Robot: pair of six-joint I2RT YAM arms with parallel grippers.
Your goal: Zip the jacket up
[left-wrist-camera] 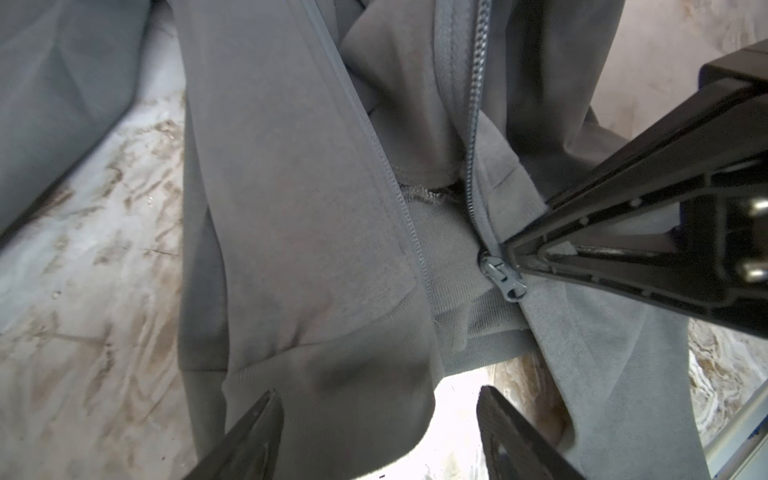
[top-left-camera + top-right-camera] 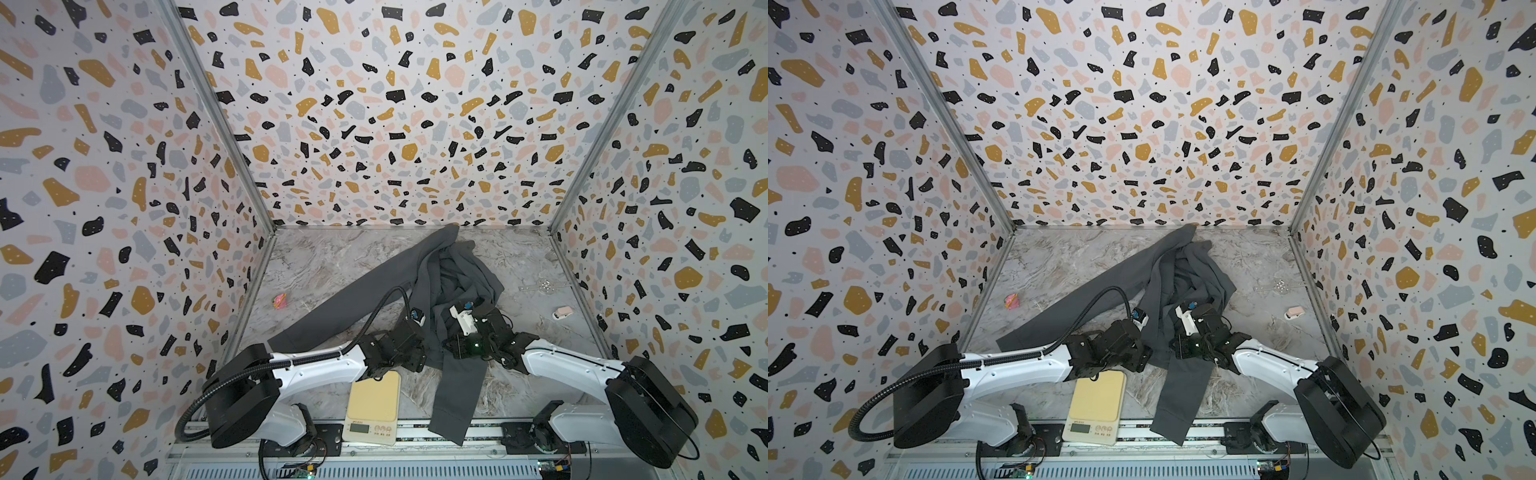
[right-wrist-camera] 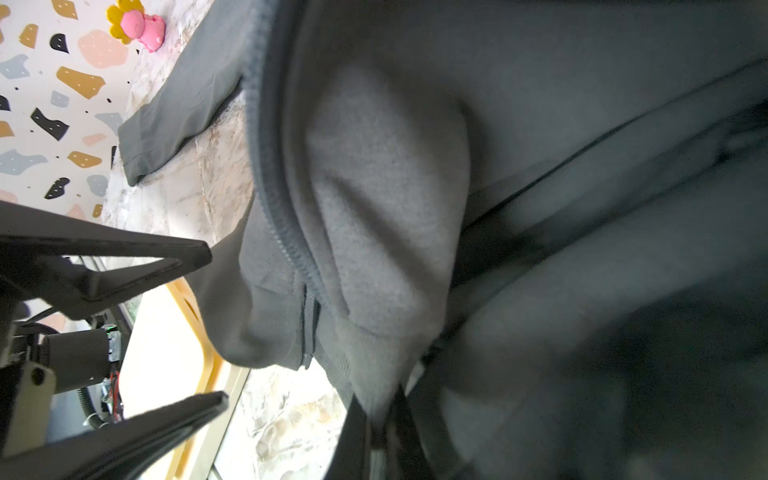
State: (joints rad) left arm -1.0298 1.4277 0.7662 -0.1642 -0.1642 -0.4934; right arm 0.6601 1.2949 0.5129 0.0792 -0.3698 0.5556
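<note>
Near the table's (image 2: 332,266) front edge our left gripper (image 1: 376,392) gapes, holding nothing; our right gripper (image 1: 513,251) clamps the jacket (image 2: 449,274) beside its zipper slider (image 1: 505,278); the jacket lies under both

The dark grey jacket (image 2: 440,282) lies crumpled on the table, front unzipped.
</note>
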